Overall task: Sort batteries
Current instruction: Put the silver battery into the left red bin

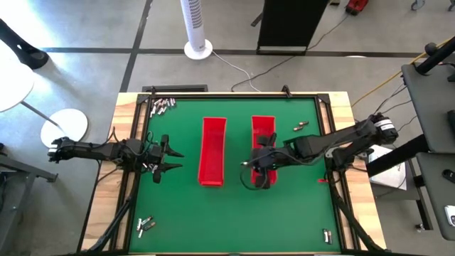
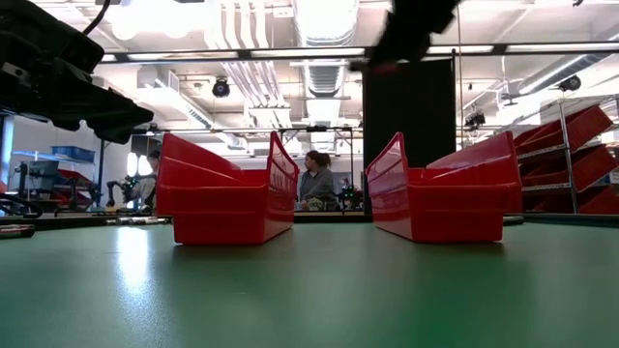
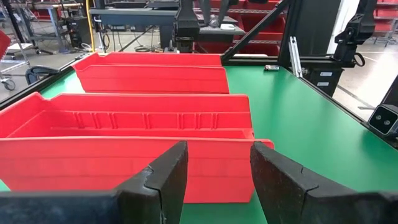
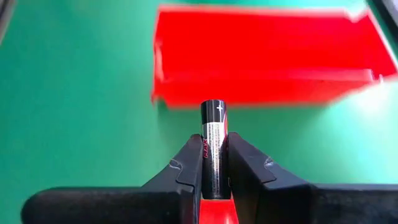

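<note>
Two long red trays lie side by side on the green table: the left tray [image 1: 213,151] and the right tray [image 1: 262,135]. My right gripper [image 1: 257,168] reaches across the near end of the right tray, shut on one silvery battery with a dark end [image 4: 213,146]. My left gripper [image 1: 173,158] is open and empty, level with the table, left of the left tray [image 3: 124,155]. Loose batteries lie in small groups at the far left corner [image 1: 162,105], the near left [image 1: 146,226], right of the right tray [image 1: 301,126] and the near right [image 1: 327,236]. My right gripper pinches the battery's silvery body [image 4: 213,163] between its two fingers. The battery lies along the fingers, and its dark end [image 4: 213,111] sticks out past the fingertips. The fingers come from the table's right side, slanting down. The battery is lifted clear, with the green gap between the trays below it.
In the low view the two trays [image 2: 227,198] [image 2: 445,198] stand with a bare green gap between them. A black frame [image 1: 234,94] runs round the table's edges. A person [image 2: 314,179] sits in the room beyond the far edge.
</note>
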